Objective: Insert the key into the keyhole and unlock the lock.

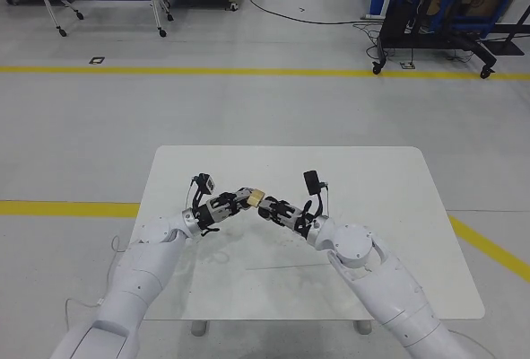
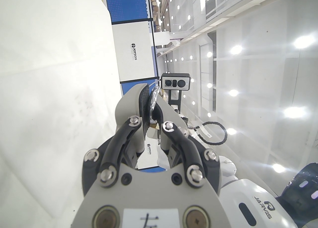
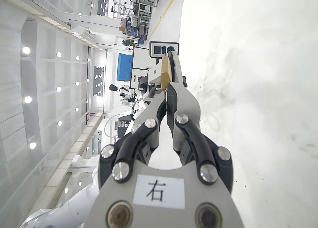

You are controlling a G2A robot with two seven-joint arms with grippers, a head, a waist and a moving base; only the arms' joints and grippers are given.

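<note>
Both grippers clamped, meeting tip to tip over mid-table.
My right gripper (image 3: 169,84) is pinched narrow on the thin key, its fingertips up against the small brass padlock (image 3: 165,74). My left gripper (image 2: 151,109), facing it, is closed on a silvery metal ring (image 2: 153,94). I take that for the padlock's shackle. They meet over the middle of the white table (image 1: 372,179). The brass looks dense, rigid and slick on the pads, so I'd hold the broad faces and keep the keyhole end free. A grip on the ring may let the padlock swivel.
</note>
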